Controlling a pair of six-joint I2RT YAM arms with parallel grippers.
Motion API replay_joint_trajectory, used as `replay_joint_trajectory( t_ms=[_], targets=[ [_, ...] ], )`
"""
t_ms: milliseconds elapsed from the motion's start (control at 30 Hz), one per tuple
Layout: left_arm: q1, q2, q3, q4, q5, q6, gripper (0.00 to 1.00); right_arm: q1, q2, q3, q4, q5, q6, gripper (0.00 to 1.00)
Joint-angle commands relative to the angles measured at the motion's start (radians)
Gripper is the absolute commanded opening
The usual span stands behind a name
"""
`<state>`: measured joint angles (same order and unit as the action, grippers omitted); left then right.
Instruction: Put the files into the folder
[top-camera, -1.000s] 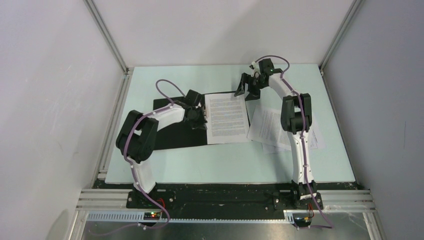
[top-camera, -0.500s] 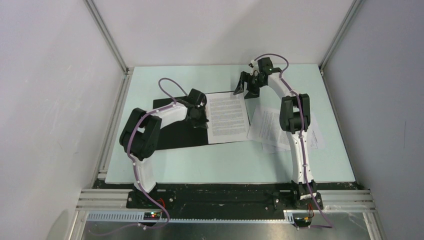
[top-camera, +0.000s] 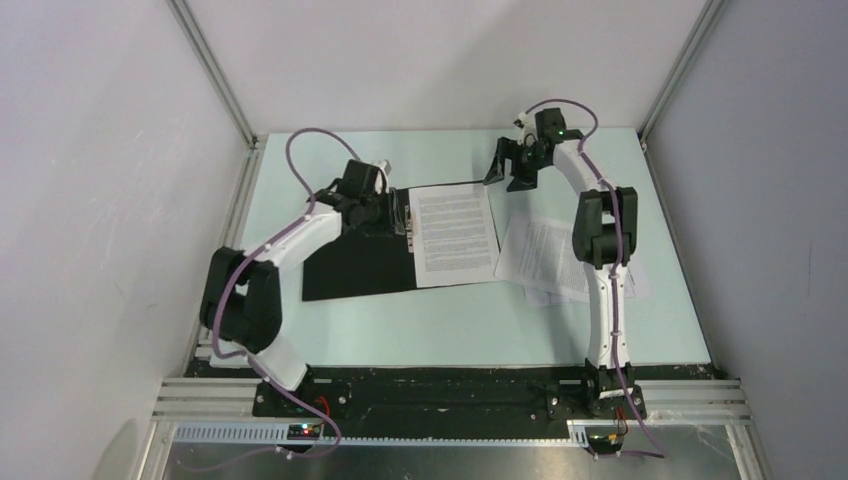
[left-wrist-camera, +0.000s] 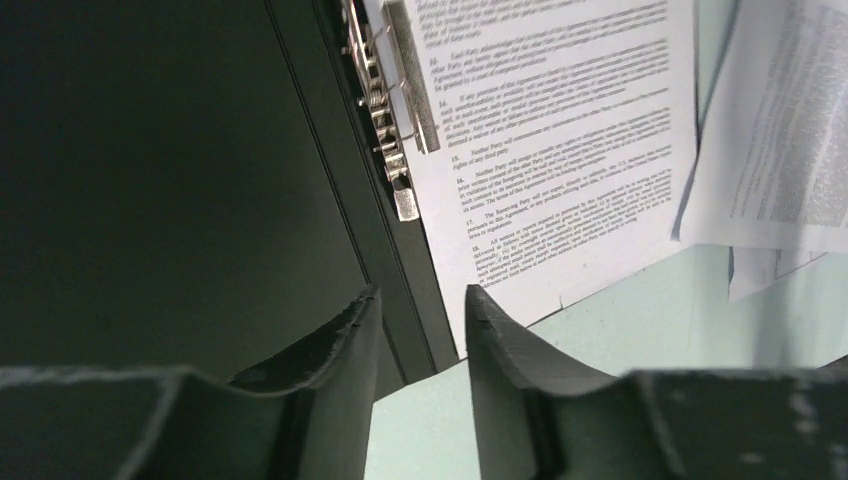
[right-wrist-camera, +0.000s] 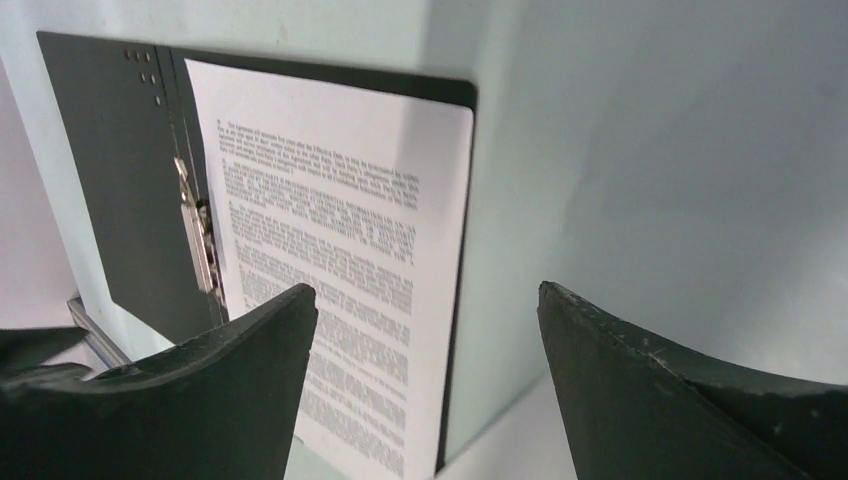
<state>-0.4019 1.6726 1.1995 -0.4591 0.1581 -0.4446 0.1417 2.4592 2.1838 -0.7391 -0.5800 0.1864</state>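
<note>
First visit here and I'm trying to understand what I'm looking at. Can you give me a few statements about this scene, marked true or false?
1. The folder lies open on the table. True.
2. A printed sheet lies on the folder's right half. True.
3. The right claw is clamped on a sheet. False: it is wide open and holds nothing.
4. Every sheet is already in the folder. False: loose sheets lie on the table to its right.
5. A metal clip runs along the folder's hinge. True.
</note>
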Motion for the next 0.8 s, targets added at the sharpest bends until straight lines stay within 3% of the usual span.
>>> replay_joint_trajectory(
  t_ms=[0,133,400,467,600,767],
  targets=[
    [0.007,-0.112,0.029,-0.002,0.023,0.269,0.46,-0.067,-0.197,-0.074,-0.052,-0.011,-0.097,0.86],
    [-0.001,-0.055,0.172,-0.003,0.083,0.339,0.56,-0.185,-0.366,-0.232,-0.087,0.015,-0.117,0.86],
    [-0.084,0.169,0.488,-0.029,0.211,0.296,0.77,-0.504,-0.700,-0.605,-0.142,0.083,-0.175,0.88],
    [-0.107,0.245,0.593,-0.042,0.294,0.263,0.88,-0.575,-0.726,-0.664,-0.162,0.075,-0.221,0.89],
    [-0.146,0.392,0.718,-0.054,0.348,0.148,0.91,-0.665,-0.711,-0.756,-0.174,0.054,-0.292,0.94],
    [-0.178,0.521,0.744,-0.048,0.338,0.014,0.91,-0.748,-0.663,-0.789,-0.164,0.047,-0.316,0.96]
  ],
)
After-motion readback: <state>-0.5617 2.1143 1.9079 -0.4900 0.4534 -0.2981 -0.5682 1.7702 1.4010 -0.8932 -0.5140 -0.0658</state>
